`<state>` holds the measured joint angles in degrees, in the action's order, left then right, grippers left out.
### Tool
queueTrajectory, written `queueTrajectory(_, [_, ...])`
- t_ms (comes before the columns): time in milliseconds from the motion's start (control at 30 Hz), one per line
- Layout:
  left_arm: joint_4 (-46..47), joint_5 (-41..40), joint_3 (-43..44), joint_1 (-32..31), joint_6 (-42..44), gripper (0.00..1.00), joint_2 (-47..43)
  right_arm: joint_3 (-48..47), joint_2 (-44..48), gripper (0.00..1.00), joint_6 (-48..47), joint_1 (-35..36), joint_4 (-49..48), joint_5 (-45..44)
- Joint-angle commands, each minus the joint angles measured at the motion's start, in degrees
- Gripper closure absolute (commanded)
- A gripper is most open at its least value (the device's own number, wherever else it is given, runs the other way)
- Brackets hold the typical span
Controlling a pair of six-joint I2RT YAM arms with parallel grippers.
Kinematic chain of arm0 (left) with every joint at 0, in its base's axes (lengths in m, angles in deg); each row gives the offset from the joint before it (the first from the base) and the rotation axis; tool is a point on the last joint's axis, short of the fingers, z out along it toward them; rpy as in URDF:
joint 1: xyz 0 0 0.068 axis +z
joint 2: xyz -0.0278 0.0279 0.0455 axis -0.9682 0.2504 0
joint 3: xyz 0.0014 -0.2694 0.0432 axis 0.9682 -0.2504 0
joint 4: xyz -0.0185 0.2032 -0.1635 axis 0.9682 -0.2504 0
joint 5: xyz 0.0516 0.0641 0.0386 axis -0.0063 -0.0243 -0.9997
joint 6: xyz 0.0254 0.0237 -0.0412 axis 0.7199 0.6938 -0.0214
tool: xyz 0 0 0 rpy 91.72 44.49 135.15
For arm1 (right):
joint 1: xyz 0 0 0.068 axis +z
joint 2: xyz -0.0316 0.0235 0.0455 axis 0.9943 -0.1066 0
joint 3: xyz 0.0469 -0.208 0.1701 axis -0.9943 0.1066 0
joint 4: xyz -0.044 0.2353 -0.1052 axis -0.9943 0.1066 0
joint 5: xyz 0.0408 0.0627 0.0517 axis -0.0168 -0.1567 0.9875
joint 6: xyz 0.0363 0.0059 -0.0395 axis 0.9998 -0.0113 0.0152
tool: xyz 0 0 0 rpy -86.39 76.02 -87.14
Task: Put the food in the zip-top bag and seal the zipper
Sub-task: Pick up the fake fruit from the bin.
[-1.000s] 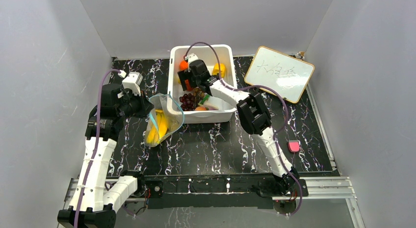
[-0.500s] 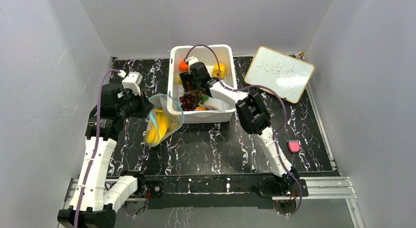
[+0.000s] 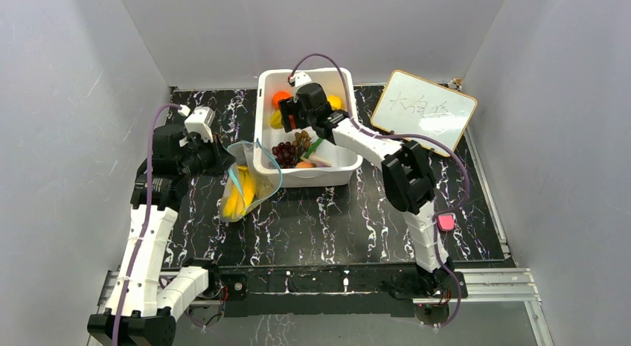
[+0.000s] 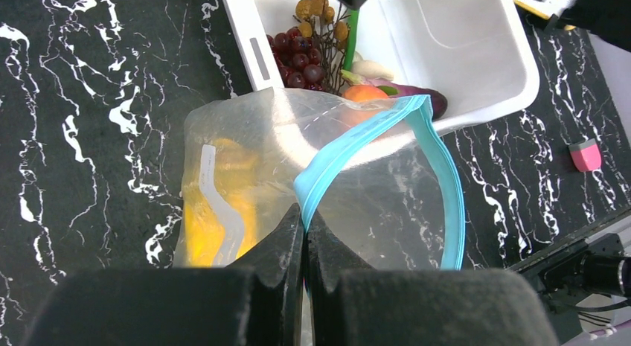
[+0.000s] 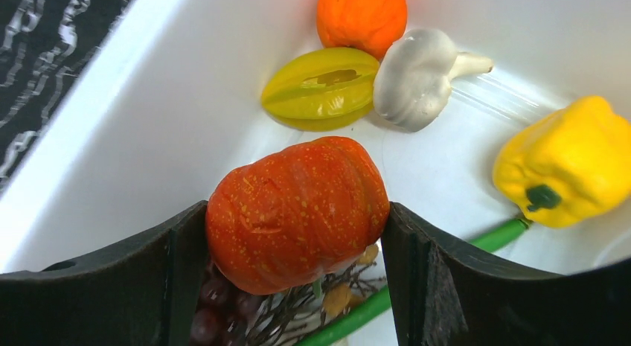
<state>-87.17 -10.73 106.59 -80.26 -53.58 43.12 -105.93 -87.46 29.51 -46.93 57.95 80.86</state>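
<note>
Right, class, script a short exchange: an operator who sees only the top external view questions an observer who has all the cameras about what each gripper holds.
Operator: From above, the right wrist blocks my view. Is anything held there?
Observer: Yes. The right gripper is shut on an orange-red ribbed toy, with dark grapes showing beneath it.
Operator: And on the left, what exactly is gripped?
Observer: The left gripper is shut on the teal zipper at the mouth of the zip-top bag.
</note>
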Motion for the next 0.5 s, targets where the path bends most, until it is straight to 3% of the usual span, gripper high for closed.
queueTrajectory(0, [2.14,1.95,0.4,-0.34,-2.16,1.0,0.15,2.78,9.58,0.43,3.57,-0.44,0.69,1.26])
queueTrajectory(467, [4.25,2.84,0.27,-0.34,-7.21,1.0,1.54,15.99,31.97,0.45,13.7,0.79,5.46,13.96])
